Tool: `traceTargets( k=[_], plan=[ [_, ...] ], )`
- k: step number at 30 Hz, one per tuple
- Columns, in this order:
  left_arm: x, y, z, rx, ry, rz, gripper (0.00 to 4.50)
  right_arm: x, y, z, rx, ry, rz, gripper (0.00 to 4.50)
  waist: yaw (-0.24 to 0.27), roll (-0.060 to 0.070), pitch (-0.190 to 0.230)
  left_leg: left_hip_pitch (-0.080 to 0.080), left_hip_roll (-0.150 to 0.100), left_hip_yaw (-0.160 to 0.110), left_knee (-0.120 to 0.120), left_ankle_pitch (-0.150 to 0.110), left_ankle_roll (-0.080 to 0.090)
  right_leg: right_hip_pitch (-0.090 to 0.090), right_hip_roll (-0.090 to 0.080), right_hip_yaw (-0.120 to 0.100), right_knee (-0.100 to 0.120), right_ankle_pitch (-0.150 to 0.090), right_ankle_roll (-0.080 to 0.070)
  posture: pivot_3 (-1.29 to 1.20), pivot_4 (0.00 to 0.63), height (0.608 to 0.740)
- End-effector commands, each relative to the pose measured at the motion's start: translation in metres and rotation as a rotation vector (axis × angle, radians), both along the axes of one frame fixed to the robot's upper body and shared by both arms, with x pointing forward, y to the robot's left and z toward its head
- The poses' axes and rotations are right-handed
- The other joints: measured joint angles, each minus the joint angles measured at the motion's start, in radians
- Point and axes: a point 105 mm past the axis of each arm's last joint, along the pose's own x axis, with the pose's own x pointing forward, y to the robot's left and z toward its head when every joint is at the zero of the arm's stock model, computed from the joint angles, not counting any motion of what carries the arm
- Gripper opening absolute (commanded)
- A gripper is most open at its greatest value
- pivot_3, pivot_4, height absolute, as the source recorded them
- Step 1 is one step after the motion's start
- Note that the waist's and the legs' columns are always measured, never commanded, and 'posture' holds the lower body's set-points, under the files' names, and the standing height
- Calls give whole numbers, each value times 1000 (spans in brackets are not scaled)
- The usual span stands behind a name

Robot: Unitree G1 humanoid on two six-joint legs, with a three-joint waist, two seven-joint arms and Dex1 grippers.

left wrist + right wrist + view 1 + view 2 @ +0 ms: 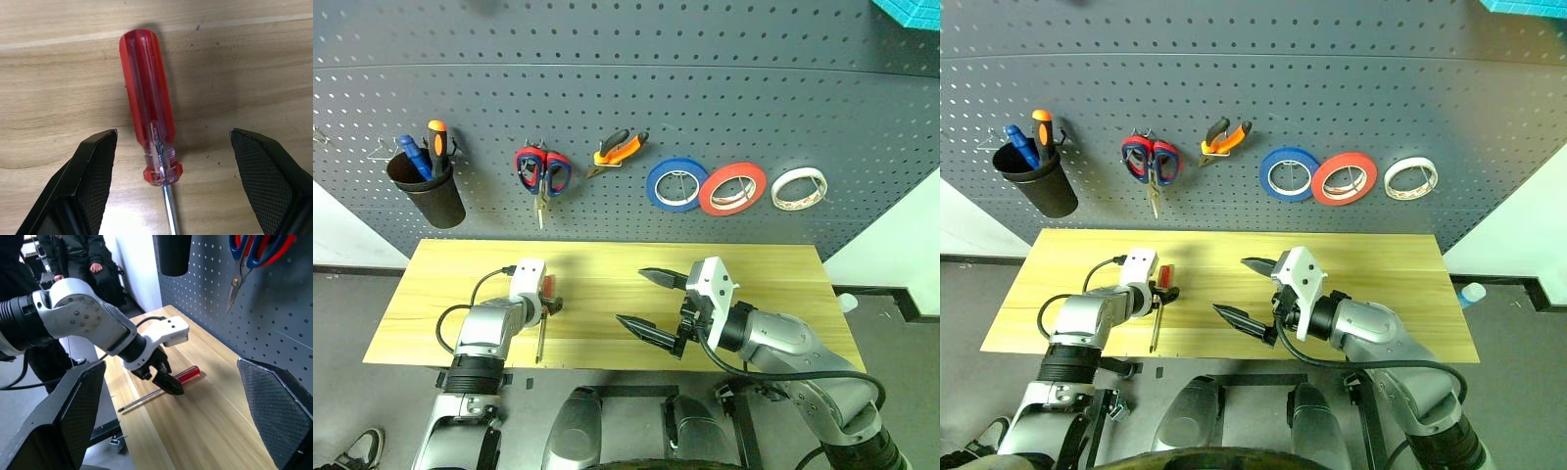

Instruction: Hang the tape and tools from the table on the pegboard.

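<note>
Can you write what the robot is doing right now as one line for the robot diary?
left gripper: open, fingers either side of red-handled screwdriver | screwdriver: flat on table | right gripper: open, empty | tape: on pegboard

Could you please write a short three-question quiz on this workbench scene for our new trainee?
1. True or false: the left gripper has closed on the red screwdriver.
2. Which roll hangs furthest right on the pegboard: A blue, B red, C white?
3. Fill in: the screwdriver lies on the ____.

Key:
1. False; its jaws stand open on either side of the handle.
2. C, the white tape.
3. table.
</note>
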Motion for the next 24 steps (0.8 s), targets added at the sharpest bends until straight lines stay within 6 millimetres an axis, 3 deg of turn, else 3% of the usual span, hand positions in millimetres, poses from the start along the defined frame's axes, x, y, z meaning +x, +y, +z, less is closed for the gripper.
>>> traceTargets(
  k=[1,22,24],
  plan=[
    [5,1,6,-3,-21,14,3829,-4,2,8,13,-33,7,4500,-1,0,1,0,0,0,0,0,0,0,0,0,0,0,0,302,170,677],
    [-3,-4,-10,-18,32,45,3829,-3,-3,6,-4,-27,-20,4500,-25,5,17,0,0,0,-3,0,0,0,0,0,-3,-2,3,283,180,677],
    [-4,-5,-10,-19,34,44,3465,-3,-3,6,-5,-26,-23,4500,-28,5,17,0,0,0,-3,0,0,0,0,0,-3,-2,4,284,178,677]
  ],
)
